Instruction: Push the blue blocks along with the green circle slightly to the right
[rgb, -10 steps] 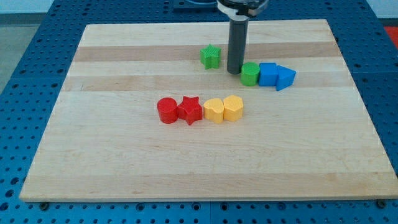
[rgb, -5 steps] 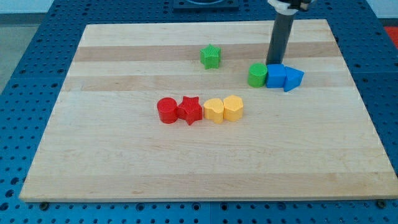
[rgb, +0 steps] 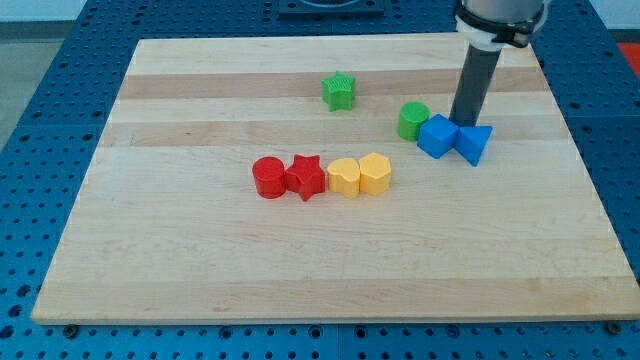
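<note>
A green circle (rgb: 412, 121) sits right of centre near the view's top. A blue cube (rgb: 437, 136) touches it at its lower right, turned at an angle. A blue triangle (rgb: 473, 143) touches the cube's right side. My tip (rgb: 461, 123) stands just above the seam between the two blue blocks, touching or nearly touching them. It is to the right of the green circle.
A green star (rgb: 340, 91) lies left of the circle. A row of a red circle (rgb: 268, 177), a red star (rgb: 305, 177), and two yellow blocks (rgb: 344, 177) (rgb: 375, 173) lies at the board's middle. The board's right edge (rgb: 570, 130) is beyond the blue triangle.
My tip moved right from the green circle's left side to above the blue blocks. The green circle and blue blocks shifted right; the blue blocks also slid down and turned.
</note>
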